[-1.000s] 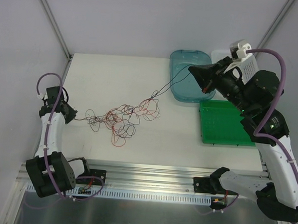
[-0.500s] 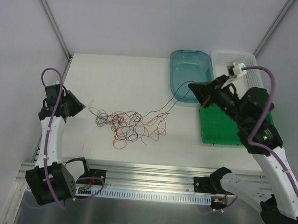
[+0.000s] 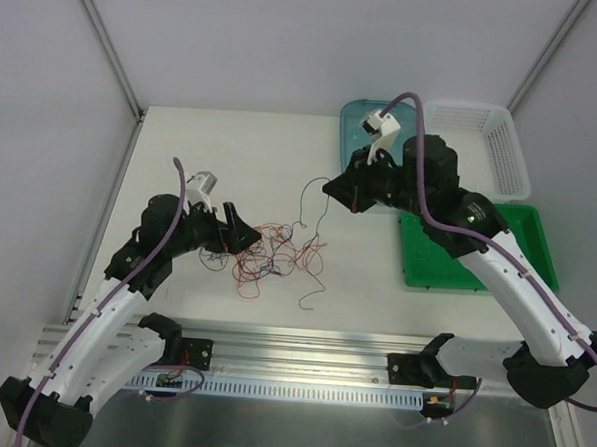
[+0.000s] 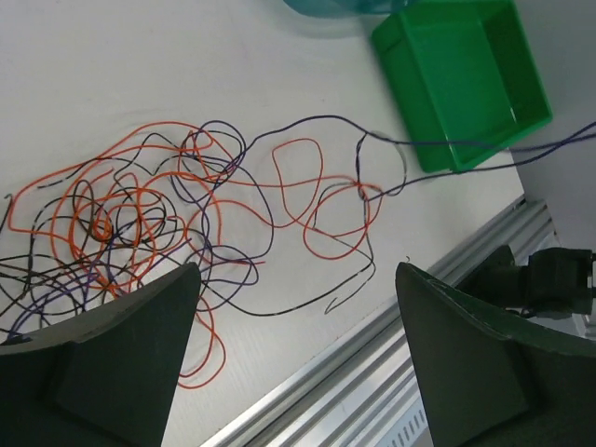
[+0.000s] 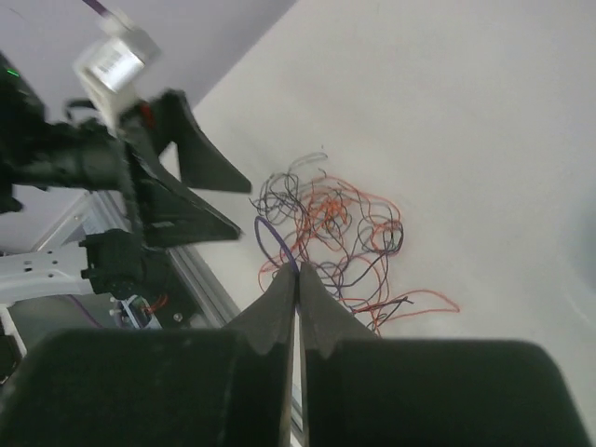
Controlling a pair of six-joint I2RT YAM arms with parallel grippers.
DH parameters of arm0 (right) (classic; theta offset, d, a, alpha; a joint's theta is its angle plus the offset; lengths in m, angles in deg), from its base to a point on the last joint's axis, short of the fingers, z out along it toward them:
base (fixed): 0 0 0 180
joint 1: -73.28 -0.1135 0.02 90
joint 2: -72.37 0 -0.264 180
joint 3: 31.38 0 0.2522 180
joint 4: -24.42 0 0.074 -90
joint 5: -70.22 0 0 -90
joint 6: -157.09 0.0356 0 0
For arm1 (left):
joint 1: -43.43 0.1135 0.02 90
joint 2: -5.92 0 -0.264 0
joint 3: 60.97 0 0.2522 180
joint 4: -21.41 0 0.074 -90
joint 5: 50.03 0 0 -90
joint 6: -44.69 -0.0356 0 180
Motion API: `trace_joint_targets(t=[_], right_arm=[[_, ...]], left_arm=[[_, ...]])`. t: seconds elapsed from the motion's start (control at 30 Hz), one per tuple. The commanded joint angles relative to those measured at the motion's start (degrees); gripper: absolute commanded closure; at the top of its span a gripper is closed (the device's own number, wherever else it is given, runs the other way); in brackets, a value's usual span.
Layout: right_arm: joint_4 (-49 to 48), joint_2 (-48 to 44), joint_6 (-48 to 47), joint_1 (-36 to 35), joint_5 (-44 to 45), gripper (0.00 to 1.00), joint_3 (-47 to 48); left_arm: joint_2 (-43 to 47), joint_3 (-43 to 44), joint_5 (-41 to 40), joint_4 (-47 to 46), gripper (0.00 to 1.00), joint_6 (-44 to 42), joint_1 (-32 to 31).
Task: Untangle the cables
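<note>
Under wide-spread left hand (image 4: 296, 272): cables (image 4: 186, 214) bunch; right hand (image 5: 298, 276) pinches purple strand (image 5: 258, 235).

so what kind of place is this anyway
Probably a robotics lab test cell: a white table walled by plain panels, a left arm and right arm bolted to a metal rail, and tangled cables laid out.

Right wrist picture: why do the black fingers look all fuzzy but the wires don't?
Right wrist view: the fingers sit close to the lens and blur; the cables farther off look sharper. Left wrist view: cables crisp, fingers slightly soft.
</note>
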Motion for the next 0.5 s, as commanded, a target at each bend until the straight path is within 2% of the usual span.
trace_joint_targets(t=[0.0, 0.23, 0.47], right_arm=[[0.12, -1.25, -2.01, -0.59, -1.95, 0.99, 7.74], [0.47, -1.34, -2.88, -0.77, -3.44, 0.99, 11.53], [0.82, -1.25, -3.41, -0.85, -3.18, 0.99, 11.09]], left_arm=[[-3.93, -1.31, -5.53, -8.24, 0.13, 1.12, -7.74], [-17.02, 0.27, -14.96, -15.19, 0.15, -0.54, -21.39], [-23.97, -1.13, -10.41, -21.87, 0.25, -1.61, -25.78]])
